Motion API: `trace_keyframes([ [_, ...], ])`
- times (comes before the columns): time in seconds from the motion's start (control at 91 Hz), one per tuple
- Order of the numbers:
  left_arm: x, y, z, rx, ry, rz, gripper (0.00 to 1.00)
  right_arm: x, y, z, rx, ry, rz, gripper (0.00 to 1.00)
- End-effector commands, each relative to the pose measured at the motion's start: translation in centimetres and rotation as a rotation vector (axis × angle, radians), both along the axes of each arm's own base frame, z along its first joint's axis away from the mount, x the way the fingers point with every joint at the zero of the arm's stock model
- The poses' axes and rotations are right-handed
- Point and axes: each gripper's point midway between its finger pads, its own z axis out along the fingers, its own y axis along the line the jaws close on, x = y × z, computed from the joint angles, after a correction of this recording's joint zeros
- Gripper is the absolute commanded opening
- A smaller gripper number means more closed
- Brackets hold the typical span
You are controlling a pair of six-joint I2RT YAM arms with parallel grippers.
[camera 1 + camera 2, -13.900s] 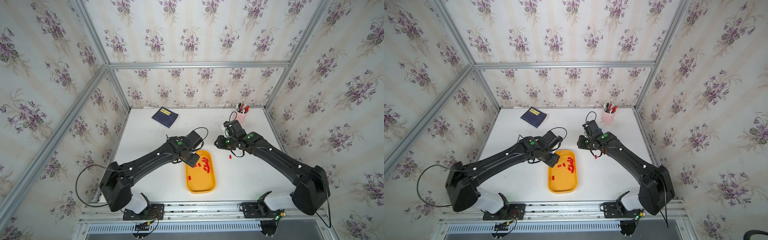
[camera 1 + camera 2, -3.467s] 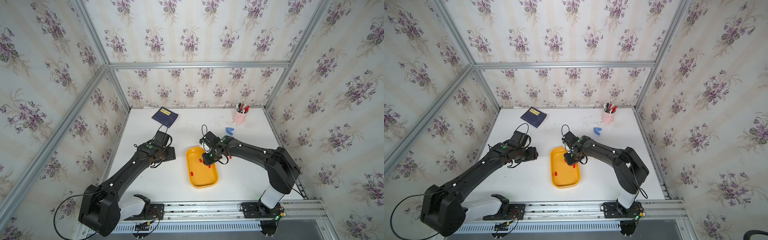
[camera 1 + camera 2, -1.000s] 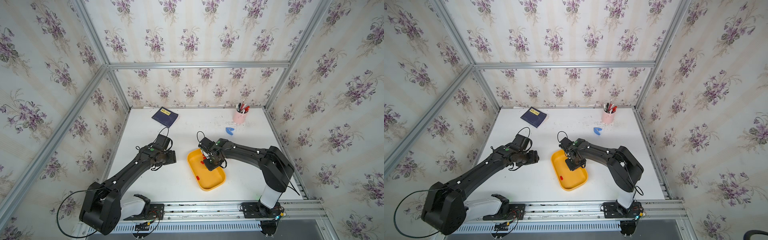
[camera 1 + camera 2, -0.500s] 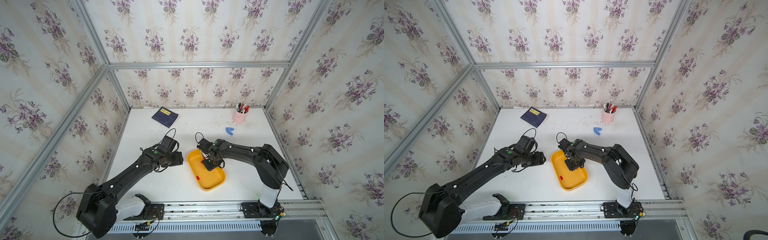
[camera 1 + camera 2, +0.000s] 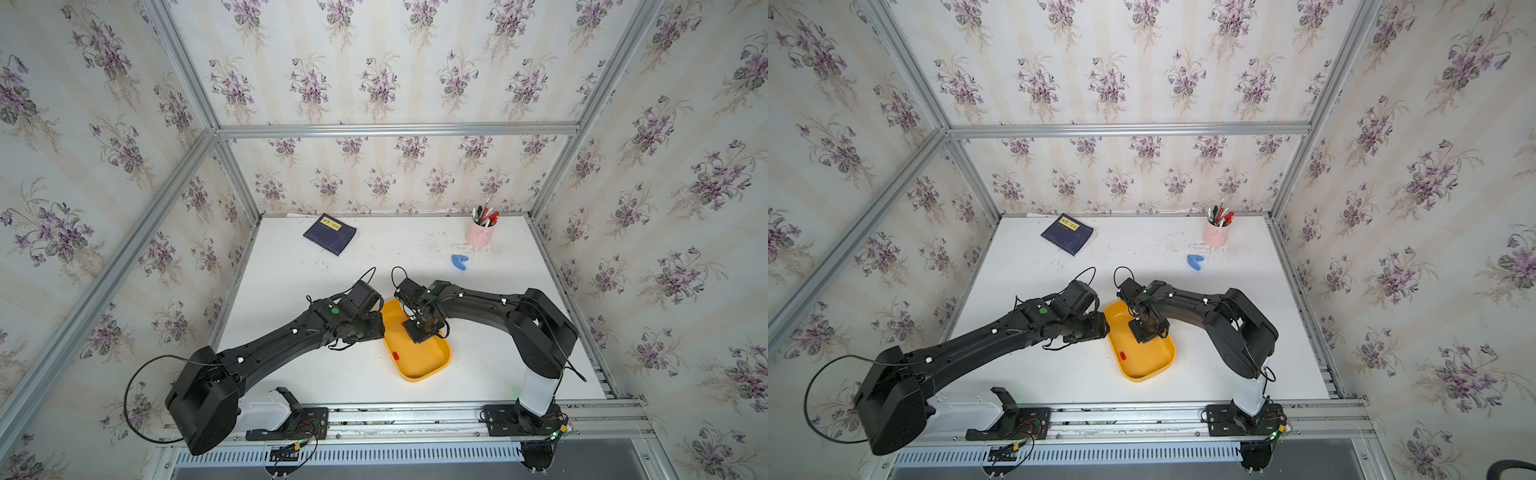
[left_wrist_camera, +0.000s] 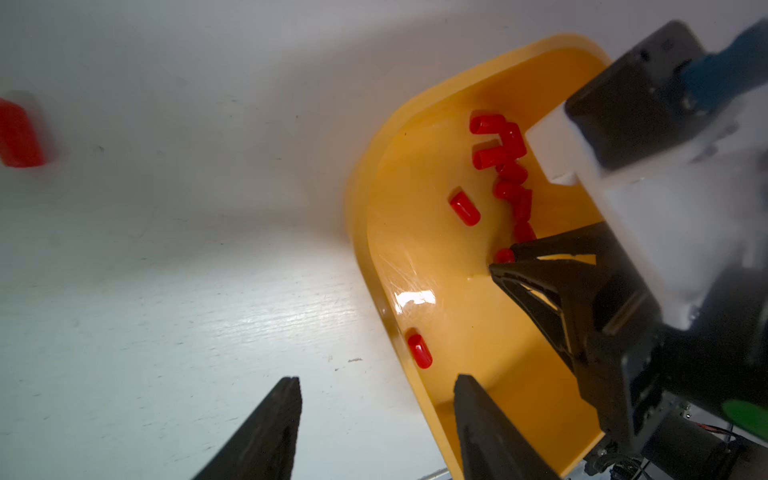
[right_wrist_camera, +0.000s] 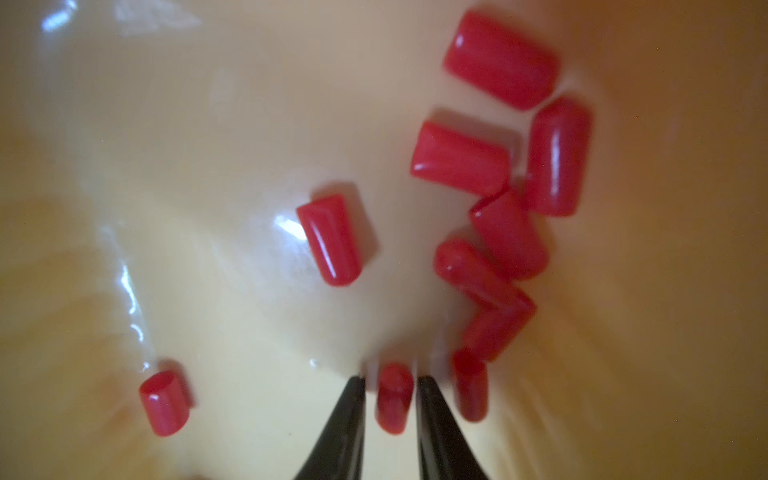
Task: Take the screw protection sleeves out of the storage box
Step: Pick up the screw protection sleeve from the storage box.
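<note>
Storage box: shallow yellow-orange plastic storage box [image 5: 419, 376] with rounded corners and a low rim, lying askew on the white table [image 5: 316, 274] between the two black arms, seen in both top views.
Sleeves: tiny bright red plastic screw protection sleeves [image 6: 509, 174] lying on the box floor, most touching in a crooked chain beside one wall. One lone sleeve [image 5: 396, 355] well apart from the chain, just beside the opposite rim. One blurred red piece [image 6: 18, 133] on bare table outside the box.
Right gripper: black right gripper [image 7: 392, 380] down inside the box, tips close on either side of a single lying sleeve [image 7: 392, 411]. Pinched or merely flanked, impossible to tell.
Left gripper: black left gripper [image 6: 376, 380] spread wide, holding nothing, straddling the box rim. One finger [image 6: 266, 428] over the table, the other above the box.
Background: dark blue notebook [image 5: 331, 234], pink cup of pens [image 5: 480, 235] and small blue clip [image 5: 460, 262] toward the far edge of the table, well apart from the box.
</note>
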Motion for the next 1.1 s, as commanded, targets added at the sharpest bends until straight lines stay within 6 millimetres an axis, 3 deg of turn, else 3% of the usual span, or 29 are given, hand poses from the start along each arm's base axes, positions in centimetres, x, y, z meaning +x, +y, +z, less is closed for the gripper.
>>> trace_keyframes([
  [0.0, 0.9, -0.6, -0.1, -0.003, -0.023, 0.024, 0.63, -0.4, 0.1, -0.1, 0.010, 0.018, -0.023, 0.24],
  [0.198, 1.6, -1.3, -0.8, 0.002, -0.019, 0.016, 0.62, -0.6, 0.6, 0.3, 0.050, 0.023, -0.039, 0.22],
  [0.242, 1.5, -1.3, -1.7, 0.021, 0.000, 0.013, 0.62, -0.5, 0.2, 0.1, 0.032, 0.017, -0.047, 0.23],
  [0.681, 1.5, -1.0, -1.3, 0.041, -0.015, -0.006, 0.63, 0.9, -0.1, -0.2, -0.002, -0.028, -0.094, 0.30],
  [0.912, 1.5, -0.6, -1.1, 0.063, -0.023, -0.006, 0.63, 0.7, 0.0, -0.4, 0.015, -0.019, -0.097, 0.15],
  [1.0, 1.5, -0.3, -1.2, 0.080, -0.024, -0.003, 0.63, 0.8, 0.4, 0.5, 0.048, -0.033, -0.100, 0.12],
  [1.088, 1.8, -0.1, 0.2, 0.060, -0.060, 0.004, 0.64, 1.5, 1.0, 2.0, 0.095, -0.061, -0.109, 0.11],
])
